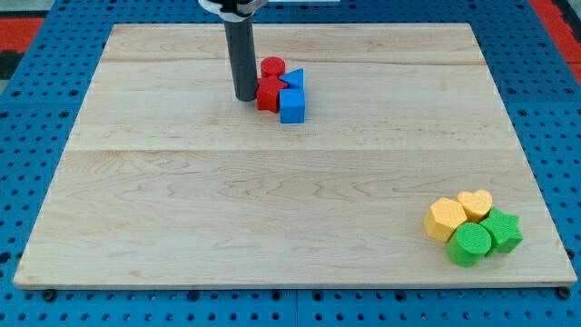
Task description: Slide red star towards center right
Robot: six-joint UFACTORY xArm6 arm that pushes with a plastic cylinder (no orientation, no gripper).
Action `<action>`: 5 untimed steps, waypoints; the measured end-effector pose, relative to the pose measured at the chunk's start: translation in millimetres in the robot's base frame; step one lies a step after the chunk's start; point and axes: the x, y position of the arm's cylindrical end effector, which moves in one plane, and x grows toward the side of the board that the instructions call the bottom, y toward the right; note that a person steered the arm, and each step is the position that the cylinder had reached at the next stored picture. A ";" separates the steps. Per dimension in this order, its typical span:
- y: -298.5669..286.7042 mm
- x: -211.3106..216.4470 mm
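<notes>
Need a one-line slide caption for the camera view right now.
My tip touches the red star from the view's left, amid a red cylinder and two blue blocks; yellow-green cluster bottom right.

Pale wooden board (pixel 272 200) — blue perforated surface (pixel 36 136) around; even light

Light even, bright, diffuse; seems overhead. Wooden board (pixel 272 209) evenly lit, pale, no glare patches, grain lines legible. Shadows short and soft: a faint dark smudge at the base of the rod by my tip (pixel 246 97), thin shade under the red star (pixel 268 94) and blue cube (pixel 292 106). Green cylinder (pixel 470 245) saturated, edges slightly soft. Overall mildly low resolution; blue pegboard (pixel 36 109) holes crisp enough. Board's edges converge towards the view's top.
</notes>
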 end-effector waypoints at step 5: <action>125.2 -7.6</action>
